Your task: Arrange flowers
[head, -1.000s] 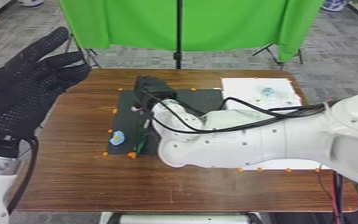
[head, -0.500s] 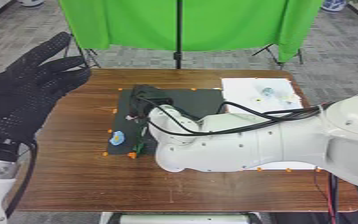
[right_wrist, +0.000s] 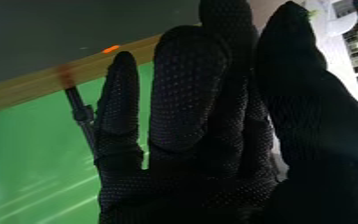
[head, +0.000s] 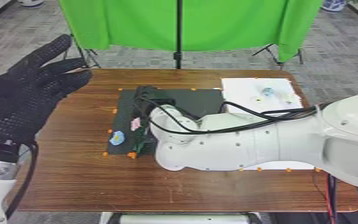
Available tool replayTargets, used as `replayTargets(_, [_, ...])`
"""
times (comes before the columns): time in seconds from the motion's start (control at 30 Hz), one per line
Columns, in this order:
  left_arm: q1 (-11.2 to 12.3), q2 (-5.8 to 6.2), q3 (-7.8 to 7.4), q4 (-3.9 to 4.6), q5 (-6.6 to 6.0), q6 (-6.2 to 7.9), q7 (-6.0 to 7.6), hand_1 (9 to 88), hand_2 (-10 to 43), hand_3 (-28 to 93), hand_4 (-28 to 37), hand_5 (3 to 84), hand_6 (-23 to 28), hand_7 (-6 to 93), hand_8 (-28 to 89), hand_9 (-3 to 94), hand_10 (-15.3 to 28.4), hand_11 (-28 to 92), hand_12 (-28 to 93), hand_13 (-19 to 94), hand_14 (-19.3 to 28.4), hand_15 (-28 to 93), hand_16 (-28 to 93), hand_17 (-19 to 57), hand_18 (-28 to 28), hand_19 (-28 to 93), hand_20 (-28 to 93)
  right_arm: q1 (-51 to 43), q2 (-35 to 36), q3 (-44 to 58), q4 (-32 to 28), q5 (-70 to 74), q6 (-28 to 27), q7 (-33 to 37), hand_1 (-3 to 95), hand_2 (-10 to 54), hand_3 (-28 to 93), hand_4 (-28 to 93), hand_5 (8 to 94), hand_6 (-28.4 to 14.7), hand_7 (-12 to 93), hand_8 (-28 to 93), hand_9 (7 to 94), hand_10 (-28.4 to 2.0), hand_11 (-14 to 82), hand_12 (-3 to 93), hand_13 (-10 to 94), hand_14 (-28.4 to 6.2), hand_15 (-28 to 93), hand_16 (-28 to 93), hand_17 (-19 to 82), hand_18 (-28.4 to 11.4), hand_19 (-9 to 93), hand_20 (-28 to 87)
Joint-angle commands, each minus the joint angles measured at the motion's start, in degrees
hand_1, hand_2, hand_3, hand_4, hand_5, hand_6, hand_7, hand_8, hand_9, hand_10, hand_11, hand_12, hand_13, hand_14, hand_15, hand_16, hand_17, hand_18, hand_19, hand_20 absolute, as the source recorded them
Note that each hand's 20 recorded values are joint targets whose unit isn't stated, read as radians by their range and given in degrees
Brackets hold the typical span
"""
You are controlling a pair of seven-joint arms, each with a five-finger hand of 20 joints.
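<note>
Pink flower point(head: 135, 123) sits left of centre on the dark mat point(head: 127, 106), just below the right hand point(head: 149, 95), and that hand's relaxed, seemingly grasping nothing! Green stem point(head: 140, 143) points up the frame towards it. Left hand point(head: 20, 97), loose too, hangs farther off, upper left.

Right robot hand point(head: 147, 94), fingers mostly straight
</note>
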Motion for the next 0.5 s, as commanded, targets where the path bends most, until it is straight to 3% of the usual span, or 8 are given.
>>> replayTargets(0.03, [1.7, -2.62, -1.38, -0.42, 0.14, -0.64, -2.34, 22.6, 7.9, 76, -26.2, 30.0, 6.9, 16.2, -11, 26.9, 20.6, 27, 12, 20, 27.8, 49, -9, -10.1, 27.9, 58, 18, 0.0, 0.9, 1.8, -0.8, -0.7, -0.4, -1.4, 50.1, -8.3, 58, -28, 69.3, 6.4, 18, -7, 87.2, -4.6, 15.6, 17.1, 79, -2.6, 64, 18, 26, -15.9, 82, 24])
replayTargets(0.13, [3.6, -3.02, -2.69, -1.09, -0.02, 0.33, -2.15, 22.5, 7.8, 76, -26.2, 30.0, 6.9, 16.2, -11, 26.9, 20.6, 27, 12, 20, 27.9, 49, -9, -10.1, 27.8, 58, 18, 0.5, 2.5, 2.5, -2.1, 0.7, -0.3, -3.1, 48.2, -7.8, 60, -28, 69.1, 6.2, 18, -7, 86.6, -5.1, 17.0, 15.9, 79, -2.8, 65, 17, 26, -16.1, 82, 24])
replayTargets(0.23, [6.4, -4.46, -4.12, -2.34, 0.02, 1.54, -2.01, 22.6, 7.8, 76, -26.2, 30.0, 6.9, 16.2, -11, 27.0, 20.6, 27, 12, 20, 27.8, 49, -9, -10.0, 27.8, 58, 18, 0.4, 5.0, 4.0, -3.8, 0.4, -0.4, -3.9, 45.7, -7.3, 64, -28, 68.2, 5.7, 17, -7, 86.0, -5.8, 17.7, 15.1, 79, -3.2, 64, 17, 25, -16.4, 81, 24])
replayTargets(0.3, [8.0, -5.78, -4.93, -2.9, 0.08, 1.97, -2.41, 22.6, 7.8, 76, -26.1, 30.0, 6.9, 16.1, -11, 27.0, 20.5, 27, 12, 20, 27.8, 49, -9, -10.1, 27.9, 58, 18, -1.6, 8.0, 8.1, -5.7, -0.8, -3.4, -4.3, 43.4, -7.2, 67, -28, 66.2, 5.2, 17, -9, 84.5, -6.8, 18.1, 14.7, 78, -3.6, 64, 17, 25, -16.7, 81, 24])
replayTargets(0.33, [8.9, -6.13, -4.82, -3.22, -0.12, 2.86, -2.05, 22.6, 7.9, 76, -26.2, 30.0, 6.9, 16.2, -11, 27.0, 20.5, 27, 12, 20, 27.8, 49, -9, -10.1, 27.9, 58, 18, -1.7, 9.2, 8.5, -6.6, -0.7, -3.0, -4.3, 42.5, -7.0, 69, -28, 65.5, 5.0, 17, -10, 83.9, -7.2, 18.3, 14.7, 78, -3.9, 64, 17, 25, -16.7, 81, 24])
replayTargets(0.5, [12.6, -9.14, -5.19, -4.44, 0.03, 4.45, -1.91, 22.6, 7.9, 76, -26.2, 30.0, 6.9, 16.2, -11, 26.9, 20.5, 27, 12, 20, 27.9, 50, -9, -10.1, 27.9, 58, 18, -10.4, 16.9, 19.2, -11.9, -6.8, -8.7, -2.3, 36.7, -5.7, 73, -28, 59.5, 2.4, 17, -14, 79.3, -10.0, 18.8, 14.3, 75, -5.8, 64, 16, 24, -17.8, 81, 23])
